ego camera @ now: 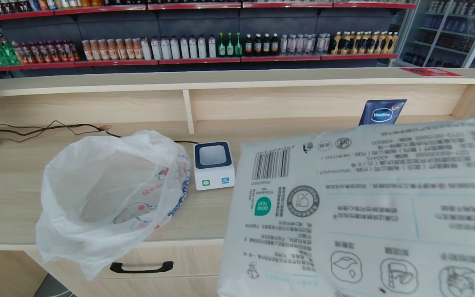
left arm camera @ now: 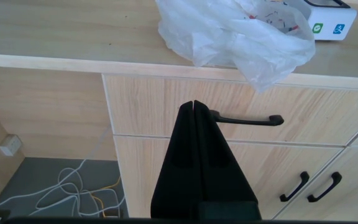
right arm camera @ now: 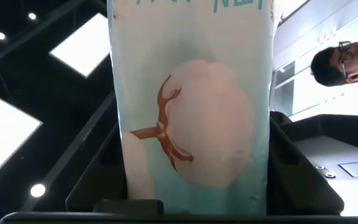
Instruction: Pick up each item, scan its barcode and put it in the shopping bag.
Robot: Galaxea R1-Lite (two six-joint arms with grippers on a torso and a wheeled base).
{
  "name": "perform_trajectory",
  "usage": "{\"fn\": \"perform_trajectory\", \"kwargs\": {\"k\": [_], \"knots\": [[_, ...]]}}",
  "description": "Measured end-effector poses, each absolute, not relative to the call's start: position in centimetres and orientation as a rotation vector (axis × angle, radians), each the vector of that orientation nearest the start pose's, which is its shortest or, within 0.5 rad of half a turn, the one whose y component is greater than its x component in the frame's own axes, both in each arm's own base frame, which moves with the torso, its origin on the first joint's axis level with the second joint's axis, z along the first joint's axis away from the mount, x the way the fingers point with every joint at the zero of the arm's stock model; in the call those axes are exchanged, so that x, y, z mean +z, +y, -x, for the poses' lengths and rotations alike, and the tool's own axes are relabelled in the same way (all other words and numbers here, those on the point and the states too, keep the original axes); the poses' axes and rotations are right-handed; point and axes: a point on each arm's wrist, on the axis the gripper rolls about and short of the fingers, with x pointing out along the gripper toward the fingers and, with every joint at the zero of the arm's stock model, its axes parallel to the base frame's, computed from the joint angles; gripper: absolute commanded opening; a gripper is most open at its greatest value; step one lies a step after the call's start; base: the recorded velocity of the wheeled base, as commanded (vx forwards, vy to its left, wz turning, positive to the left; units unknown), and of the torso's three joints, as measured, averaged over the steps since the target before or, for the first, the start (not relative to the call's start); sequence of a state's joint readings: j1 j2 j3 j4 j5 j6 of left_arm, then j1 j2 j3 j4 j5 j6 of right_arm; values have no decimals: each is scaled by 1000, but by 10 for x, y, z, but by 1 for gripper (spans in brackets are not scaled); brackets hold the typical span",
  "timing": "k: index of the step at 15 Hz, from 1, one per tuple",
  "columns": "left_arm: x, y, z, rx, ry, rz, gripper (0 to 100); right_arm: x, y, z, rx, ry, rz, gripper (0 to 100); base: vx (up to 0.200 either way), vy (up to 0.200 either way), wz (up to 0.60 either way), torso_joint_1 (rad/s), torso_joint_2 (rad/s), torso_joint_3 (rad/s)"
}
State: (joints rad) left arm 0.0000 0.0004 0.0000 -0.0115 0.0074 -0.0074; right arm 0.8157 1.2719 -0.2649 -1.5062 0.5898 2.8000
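1. In the right gripper [right arm camera: 197,168]: a soft pack [right arm camera: 191,93], clamped between the two black fingers [right arm camera: 98,177] — one pressing on each side, with the far end of the pack reaching out past the fingertips.
2. Held high and close before the head view, above the right part of the wooden counter [ego camera: 6,185] and its front edge, touching nothing else.
3. On the face turned to the head view, all printed upside down: a black barcode [ego camera: 271,163] at the corner nearest the scanner, below it a round green badge [ego camera: 262,205] and a grey round seal, then many lines of print too small to read, and a row of line pictograms along the low edge.
4. On the opposite face, in the right wrist view: a drawing of a white cotton boll [right arm camera: 216,118] on a brown stem, over pale blue ground.
5. Left gripper [left arm camera: 193,109]: fingers pressed flat together, holding nothing; low before a light-wood drawer front [left arm camera: 142,106] with a black handle [left arm camera: 247,119], under the counter edge.
6. On the left part of the counter: the shopping bag [ego camera: 109,185], thin white plastic, standing open, one side drooping over the front edge; red and blue print on its wall, not readable.
7. Just beside the bag: a white scanner [ego camera: 213,165] — dark-framed window facing up, one green and one blue badge on its front.
8. At the back of the counter: a dark blue pack [ego camera: 382,112], upright, with a white oval logo.
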Motion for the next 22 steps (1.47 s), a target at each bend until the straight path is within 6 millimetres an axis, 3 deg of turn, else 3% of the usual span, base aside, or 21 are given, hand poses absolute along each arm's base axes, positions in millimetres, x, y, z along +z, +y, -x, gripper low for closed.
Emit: {"fn": "perform_trajectory", "kwargs": {"k": [8, 17, 20, 22], "knots": [[77, 0, 23, 7, -12, 7, 0, 215, 104, -83, -1164, -1917, 2479, 0, 0, 0, 0, 0, 0, 0], [77, 0, 23, 7, -12, 7, 0, 222, 96, -88, -1224, -1816, 2549, 0, 0, 0, 0, 0, 0, 0], [77, 0, 23, 7, -12, 7, 0, 215, 92, -90, -1191, -1795, 2630, 0, 0, 0, 0, 0, 0, 0], [77, 0, 23, 7, -12, 7, 0, 207, 89, -88, -1378, -1774, 2751, 0, 0, 0, 0, 0, 0, 0]]}}
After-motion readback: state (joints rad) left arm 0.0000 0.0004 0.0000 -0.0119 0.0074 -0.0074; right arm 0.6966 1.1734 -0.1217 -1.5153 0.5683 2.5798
